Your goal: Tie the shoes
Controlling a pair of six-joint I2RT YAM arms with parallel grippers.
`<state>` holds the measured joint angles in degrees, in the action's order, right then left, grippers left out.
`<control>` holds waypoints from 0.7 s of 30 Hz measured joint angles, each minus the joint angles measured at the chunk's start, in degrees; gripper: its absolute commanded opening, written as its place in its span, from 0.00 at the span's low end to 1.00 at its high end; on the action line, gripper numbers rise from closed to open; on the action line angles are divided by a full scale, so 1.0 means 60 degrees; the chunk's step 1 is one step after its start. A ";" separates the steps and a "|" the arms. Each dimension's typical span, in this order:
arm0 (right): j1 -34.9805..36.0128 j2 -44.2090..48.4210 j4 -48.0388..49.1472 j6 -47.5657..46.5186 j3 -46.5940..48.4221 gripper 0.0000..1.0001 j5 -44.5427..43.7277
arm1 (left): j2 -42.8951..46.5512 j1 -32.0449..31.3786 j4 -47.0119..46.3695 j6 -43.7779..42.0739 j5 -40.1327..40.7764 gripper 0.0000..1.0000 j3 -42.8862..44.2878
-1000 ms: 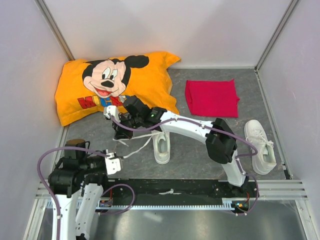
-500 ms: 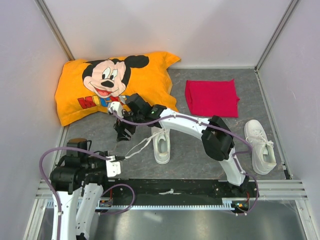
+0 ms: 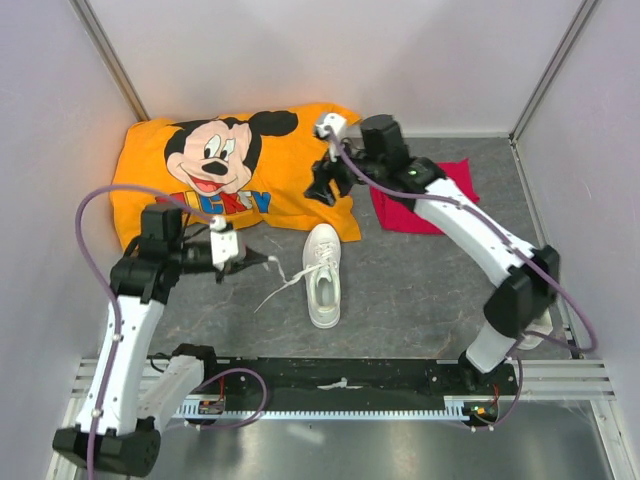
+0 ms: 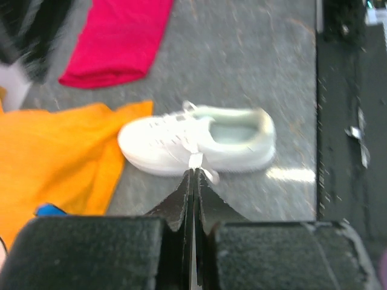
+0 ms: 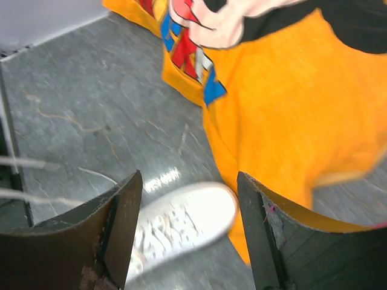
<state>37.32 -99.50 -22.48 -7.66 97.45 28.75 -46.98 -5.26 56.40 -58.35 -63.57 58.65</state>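
White lace (image 3: 284, 267) runs from the shoe (image 3: 323, 275) to the left tool (image 4: 193, 175), whose jaws are pinched shut on its tip. The right tool (image 5: 188, 181) hangs wide open and empty over the corner of the orange pillow (image 3: 290, 150), beside the red cloth (image 3: 392, 212). To do this step well, I'd judge, the left should hold gentle tension (not enough to drag the shoe) while the right comes down for the other lace (image 3: 275, 296), loose at the shoe's left. The shoe sits mid-counter (image 3: 420, 290), sole down, just in front of the pillow's edge — long axis running near to far, toe toward the pillow, heel toward the arms' bases.
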 measured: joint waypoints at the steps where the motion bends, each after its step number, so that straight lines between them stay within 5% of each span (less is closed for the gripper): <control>1: -0.0197 0.0448 -0.0076 -0.0168 -0.0328 0.68 -0.0091 | -0.0306 -0.0229 -0.0809 0.0718 0.0120 0.02 0.0055; 11: -0.0051 0.3027 -0.1512 -0.2069 -0.2830 0.66 -0.0251 | -0.4051 -0.1206 -0.6677 0.6670 0.2404 0.02 0.0790; 21: 0.1490 0.2889 -0.1931 -0.3687 -0.3457 0.68 -0.0627 | -0.6080 -0.1195 -0.8637 0.8972 0.4120 0.02 0.1501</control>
<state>46.26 -82.17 -34.06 -29.78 76.71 24.99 -83.46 -12.43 4.58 -4.51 -38.85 67.66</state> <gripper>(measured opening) 0.683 0.021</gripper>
